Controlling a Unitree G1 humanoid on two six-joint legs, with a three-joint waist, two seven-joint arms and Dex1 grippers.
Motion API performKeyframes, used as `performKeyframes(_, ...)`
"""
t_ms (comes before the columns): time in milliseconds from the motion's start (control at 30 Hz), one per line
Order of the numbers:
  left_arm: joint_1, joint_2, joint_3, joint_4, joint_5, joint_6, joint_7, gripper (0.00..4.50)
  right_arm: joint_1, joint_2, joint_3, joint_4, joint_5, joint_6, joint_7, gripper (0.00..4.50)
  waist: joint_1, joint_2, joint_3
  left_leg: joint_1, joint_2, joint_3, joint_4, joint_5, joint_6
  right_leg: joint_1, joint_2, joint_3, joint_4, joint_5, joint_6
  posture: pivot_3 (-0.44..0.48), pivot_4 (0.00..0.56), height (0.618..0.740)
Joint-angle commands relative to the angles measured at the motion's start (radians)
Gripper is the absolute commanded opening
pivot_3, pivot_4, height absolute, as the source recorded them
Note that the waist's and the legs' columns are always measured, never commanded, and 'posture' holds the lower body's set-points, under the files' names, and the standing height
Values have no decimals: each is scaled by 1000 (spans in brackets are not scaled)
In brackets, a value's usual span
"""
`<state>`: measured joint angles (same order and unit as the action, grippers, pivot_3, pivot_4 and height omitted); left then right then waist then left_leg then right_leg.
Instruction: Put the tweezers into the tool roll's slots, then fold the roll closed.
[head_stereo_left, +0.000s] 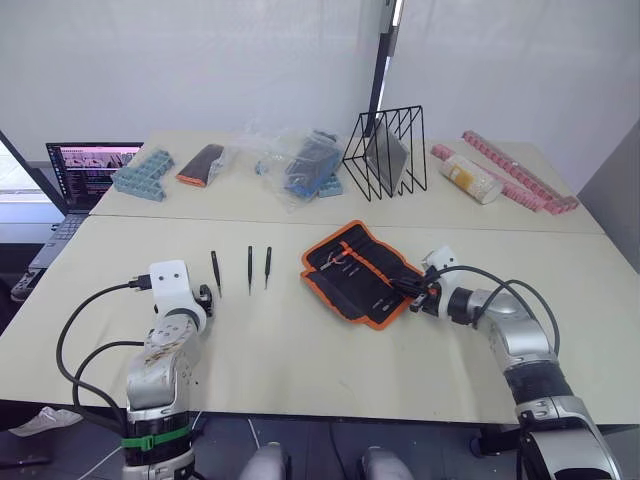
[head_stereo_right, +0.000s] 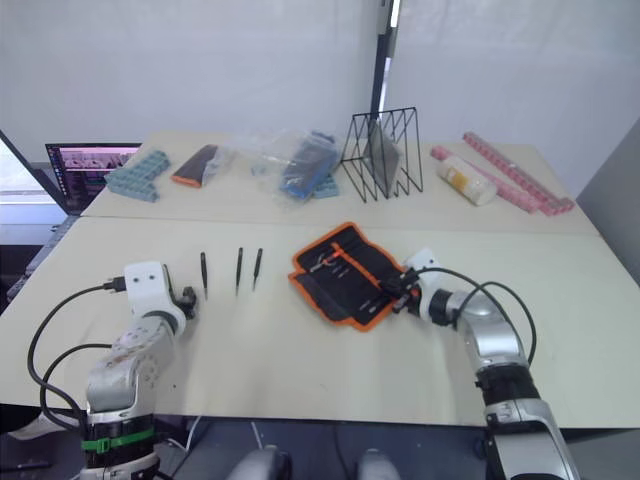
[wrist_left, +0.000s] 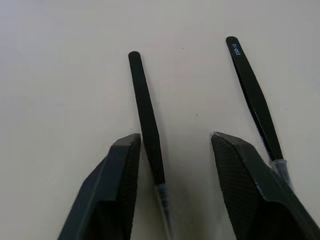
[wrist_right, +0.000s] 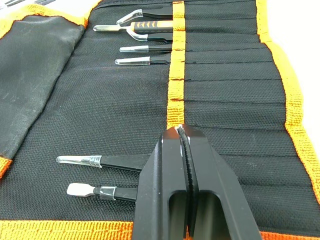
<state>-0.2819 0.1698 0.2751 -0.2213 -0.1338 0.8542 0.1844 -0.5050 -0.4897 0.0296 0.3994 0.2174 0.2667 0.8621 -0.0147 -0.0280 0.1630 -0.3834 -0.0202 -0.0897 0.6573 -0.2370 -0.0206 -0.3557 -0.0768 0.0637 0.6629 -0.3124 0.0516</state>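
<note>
The tool roll (head_stereo_left: 360, 270) lies unfolded at the table's middle right, black with orange edging. Its slots (wrist_right: 225, 75) hold several tweezers with capped tips, some at one end (wrist_right: 142, 48) and two at the other (wrist_right: 107, 161). My right gripper (wrist_right: 186, 145) is shut, its tips low over the orange trim strip, with nothing visible between the fingers. Three loose black tweezers (head_stereo_left: 250, 268) lie side by side to the left of the roll. My left gripper (wrist_left: 175, 142) is open just above the table, and one tweezer (wrist_left: 147, 120) lies between its fingers. A second tweezer (wrist_left: 255, 95) lies just outside them.
On the far table stand a black wire rack (head_stereo_left: 385, 150), blue boxes (head_stereo_left: 145, 172), an orange-tipped dark case (head_stereo_left: 200, 165), plastic bags (head_stereo_left: 300, 165), a bottle (head_stereo_left: 470, 178) and pink strips (head_stereo_left: 520, 178). A laptop (head_stereo_left: 90, 170) sits at the far left.
</note>
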Motion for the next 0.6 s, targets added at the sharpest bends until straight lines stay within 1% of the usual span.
performKeyframes(33,5,-13,29,2,9,0,18,939,19,-6,7,6,-24,25,-16,0,0,0,0,0,0,0,0,0,0,0,0,0,0,0,0,0,150,739)
performKeyframes(133,24,-26,40,-17,8,-12,20,37,17,-6,6,12,-26,23,-18,0,0,0,0,0,0,0,-1,0,0,0,0,0,0,0,0,0,150,739)
performKeyframes(300,51,-32,60,-43,14,-57,21,37,18,-6,6,17,-26,21,-17,0,0,0,0,0,0,0,-1,0,0,0,0,0,-1,0,0,0,150,739)
performKeyframes(433,49,-19,71,-66,19,-97,18,37,14,-5,7,22,-27,19,-16,0,0,0,0,0,0,0,-1,0,0,0,0,0,-1,0,0,0,150,739)
performKeyframes(600,-38,52,60,-118,-19,-126,-70,37,13,-4,7,22,-28,18,-17,0,3,-1,1,-1,0,0,-1,0,-1,-1,0,0,-2,0,0,0,150,739)
